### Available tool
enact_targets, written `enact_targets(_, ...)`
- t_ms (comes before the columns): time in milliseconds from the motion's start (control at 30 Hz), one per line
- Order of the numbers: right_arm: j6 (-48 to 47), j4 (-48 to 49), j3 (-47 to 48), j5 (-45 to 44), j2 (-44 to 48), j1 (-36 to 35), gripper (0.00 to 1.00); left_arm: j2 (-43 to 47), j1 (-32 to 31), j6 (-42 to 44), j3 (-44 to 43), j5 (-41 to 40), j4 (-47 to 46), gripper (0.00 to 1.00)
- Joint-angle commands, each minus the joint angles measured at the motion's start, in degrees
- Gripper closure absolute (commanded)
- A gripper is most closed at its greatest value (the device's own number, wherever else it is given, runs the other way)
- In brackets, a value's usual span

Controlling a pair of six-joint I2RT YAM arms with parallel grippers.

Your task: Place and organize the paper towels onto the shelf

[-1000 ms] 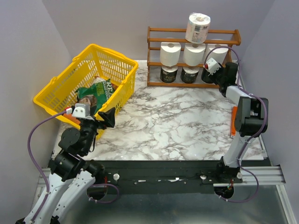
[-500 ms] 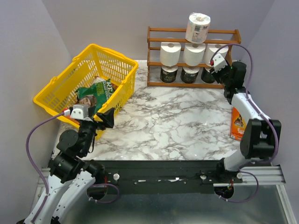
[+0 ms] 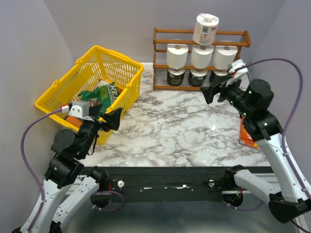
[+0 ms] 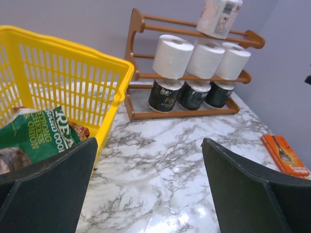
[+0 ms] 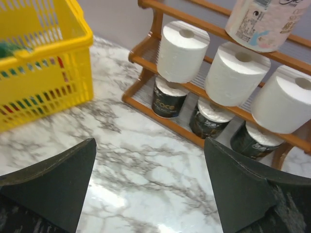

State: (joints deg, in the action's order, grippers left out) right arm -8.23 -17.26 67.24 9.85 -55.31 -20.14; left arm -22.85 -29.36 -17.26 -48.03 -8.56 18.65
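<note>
- The right gripper [image 5: 151, 194]: jaws spread wide, empty, just near of the shelf [image 3: 155, 58].
- The left gripper [image 4: 149, 187]: jaws spread, empty, beside the yellow basket [image 3: 124, 63].
- Three paper towels [image 3: 201, 56] sit on the middle tier; the wrapped roll [image 3: 205, 29] rests on top.

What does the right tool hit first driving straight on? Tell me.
Probably the back wall or the shelf's left end; the open right tool points nearly level, but depth is unclear.
</note>
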Motion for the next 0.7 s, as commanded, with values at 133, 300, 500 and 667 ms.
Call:
enact_targets(133, 31.32, -11.05, -5.62, 1.75, 14.5, 0.1, 0.0, -5.09, 0.27, -2.16, -7.69, 6.18, 6.3, 0.01)
enact_targets(300, 33.19, -10.69, -12.21, 1.85, 22.16, 0.19, 0.0, -6.59, 0.19, -4.27, -7.43, 7.06, 7.01, 0.01)
enact_targets(500, 31.09, -11.39, -11.26, 1.23, 24.28, 0.19, 0.0, -7.56, 0.19, -5.95, -6.38, 7.59, 6.39, 0.01)
enact_targets(667, 30.46, -11.22, -10.47, 1.32, 24.02, 0.19, 0.0, -7.03, 0.19, -6.21, -5.85, 7.59, 6.31, 0.01)
